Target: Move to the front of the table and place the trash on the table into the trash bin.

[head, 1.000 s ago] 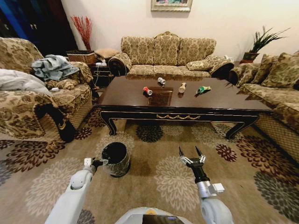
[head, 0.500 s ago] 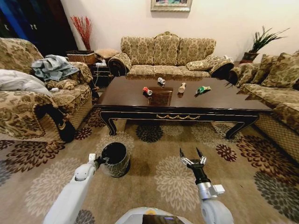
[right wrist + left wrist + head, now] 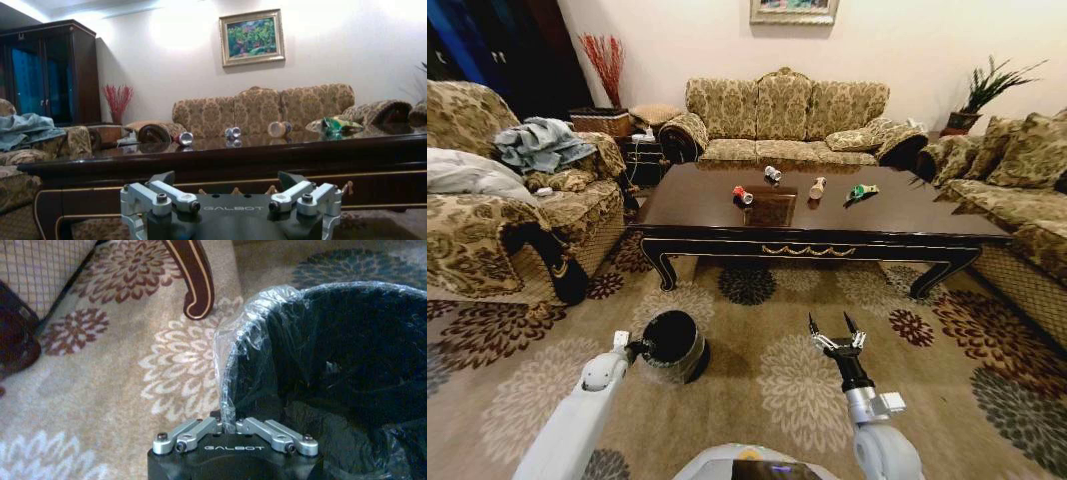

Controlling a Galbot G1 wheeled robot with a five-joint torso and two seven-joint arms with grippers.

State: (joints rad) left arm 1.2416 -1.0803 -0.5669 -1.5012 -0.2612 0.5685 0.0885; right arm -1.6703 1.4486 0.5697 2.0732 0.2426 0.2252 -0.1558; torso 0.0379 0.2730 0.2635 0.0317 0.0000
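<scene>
Plastic-lined trash bin (image 3: pixel 333 365) rim is pinched by left gripper (image 3: pixel 233 427).

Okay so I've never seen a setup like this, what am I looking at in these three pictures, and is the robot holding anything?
It is a wheeled robot with two arms, in a living room. The head camera looks down past both arms to the table. On it lie four bits of trash: a red-and-white can, a small silver piece, a tan bottle and a green wrapper. The other two cameras sit on the wrists. The left gripper is shut on the rim of the trash bin, a black bucket with a plastic liner. The right gripper is open, holding nothing, facing the table.
</scene>
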